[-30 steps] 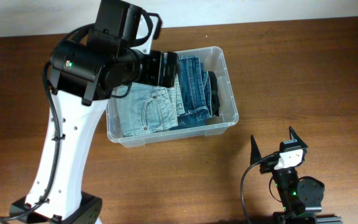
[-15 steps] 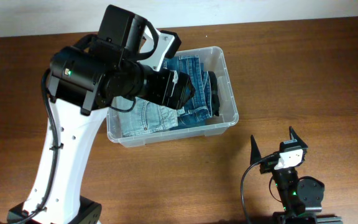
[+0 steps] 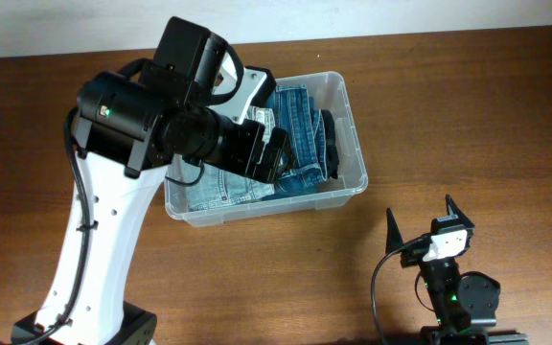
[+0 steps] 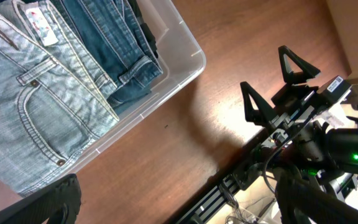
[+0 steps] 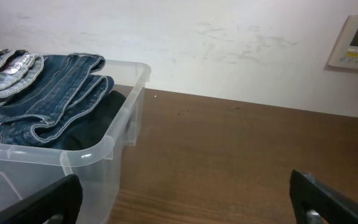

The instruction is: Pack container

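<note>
1. The left pincer [image 4: 179,202] is released, its jaws wide with nothing between them.
2. The container [image 3: 351,144] sits on the worktop [image 3: 468,115] below that pincer, partly hidden by the arm in the overhead view.
3. Folded jeans [image 4: 36,106], pale and darker blue, fill the container.
4. The right pincer [image 3: 422,225] is also released and empty. The container lies ahead of it to its left, apart from it.
</note>
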You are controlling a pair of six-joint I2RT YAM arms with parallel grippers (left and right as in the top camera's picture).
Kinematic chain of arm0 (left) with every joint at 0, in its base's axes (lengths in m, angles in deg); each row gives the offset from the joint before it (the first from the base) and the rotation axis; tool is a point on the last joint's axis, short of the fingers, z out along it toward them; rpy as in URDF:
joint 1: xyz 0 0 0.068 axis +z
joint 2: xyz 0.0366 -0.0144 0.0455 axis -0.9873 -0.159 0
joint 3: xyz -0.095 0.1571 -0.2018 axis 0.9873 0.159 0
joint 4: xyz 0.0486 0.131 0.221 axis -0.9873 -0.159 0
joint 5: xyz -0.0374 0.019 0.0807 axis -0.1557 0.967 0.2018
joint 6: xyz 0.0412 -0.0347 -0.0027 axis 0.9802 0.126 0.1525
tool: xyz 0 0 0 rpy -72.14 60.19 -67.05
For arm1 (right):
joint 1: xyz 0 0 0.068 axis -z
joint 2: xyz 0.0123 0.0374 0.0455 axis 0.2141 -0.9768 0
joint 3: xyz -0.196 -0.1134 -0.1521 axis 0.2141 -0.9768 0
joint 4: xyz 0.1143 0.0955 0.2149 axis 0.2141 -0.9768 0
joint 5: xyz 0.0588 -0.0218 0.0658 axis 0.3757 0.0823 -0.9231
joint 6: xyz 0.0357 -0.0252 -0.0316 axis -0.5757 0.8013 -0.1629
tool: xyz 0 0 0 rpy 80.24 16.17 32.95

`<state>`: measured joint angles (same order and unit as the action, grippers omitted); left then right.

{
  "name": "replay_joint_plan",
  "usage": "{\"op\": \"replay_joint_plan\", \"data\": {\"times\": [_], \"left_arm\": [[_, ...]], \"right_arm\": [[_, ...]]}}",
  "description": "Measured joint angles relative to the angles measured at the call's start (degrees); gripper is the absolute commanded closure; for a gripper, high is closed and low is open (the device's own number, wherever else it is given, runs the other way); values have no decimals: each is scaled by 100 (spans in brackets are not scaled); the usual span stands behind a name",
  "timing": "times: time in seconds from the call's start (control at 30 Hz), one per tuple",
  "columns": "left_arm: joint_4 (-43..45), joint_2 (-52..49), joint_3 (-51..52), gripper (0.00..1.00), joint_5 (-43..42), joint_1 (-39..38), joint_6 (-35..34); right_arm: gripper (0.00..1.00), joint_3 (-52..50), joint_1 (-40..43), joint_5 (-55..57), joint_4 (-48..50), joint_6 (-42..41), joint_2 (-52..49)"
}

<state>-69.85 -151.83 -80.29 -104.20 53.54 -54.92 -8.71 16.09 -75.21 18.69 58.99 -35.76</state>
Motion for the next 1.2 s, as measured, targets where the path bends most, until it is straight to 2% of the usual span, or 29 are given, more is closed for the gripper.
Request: {"op": "replay_joint_plan", "data": {"times": [0.2,0.33,0.47,0.73,1.03,1.2], "left_arm": [[68,-2,2,1,11,-83,157],[601,50,157,1,46,-337,994],[1292,555,990,1,48,-516,1611],[3191,2924,4109,1,48,-92,1895],[5947,5829,8188,1,46,793,1399],[7047,7543,10039,0,46,1445,1250]], "right_arm": [[2,0,0,0,0,-4,0],[2,0,0,-2,0,0,0],[2,0,0,-2,0,-4,0],[2,0,0,2,4,-2,-2],[2,0,0,0,2,0,0],[2,0,0,0,2,-7,0]]}}
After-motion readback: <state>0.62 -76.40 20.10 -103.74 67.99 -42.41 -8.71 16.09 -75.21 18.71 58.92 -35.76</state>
